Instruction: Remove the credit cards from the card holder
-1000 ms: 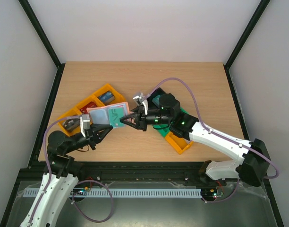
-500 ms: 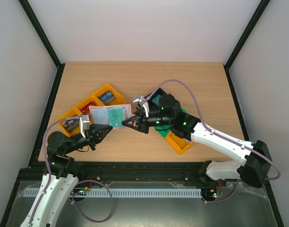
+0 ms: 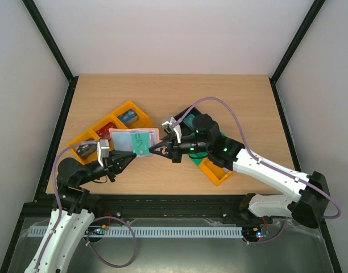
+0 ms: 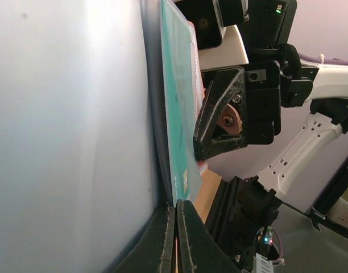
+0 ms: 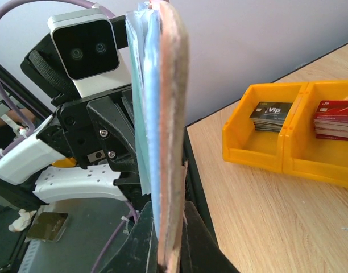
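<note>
Card holder (image 3: 132, 138), right gripper (image 3: 152, 149) clamped on its edge, left gripper on the teal card in it — dark "Vip" card (image 5: 269, 116), orange bin (image 5: 242, 145).

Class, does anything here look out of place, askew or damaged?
Nothing spilled or damaged. The card holder hangs open above the table, held by right gripper, a teal card showing inside, pinched by left gripper. The orange bins sit slanted to the table edge.

We see soft, even overhead light in the top view, with only faint shadows on the table (image 3: 248, 102). Close to the left wrist lens the card holder (image 4: 66, 114) blurs into a pale wash; the right wrist view shows the orange bins (image 5: 248, 149) fairly sharp.
</note>
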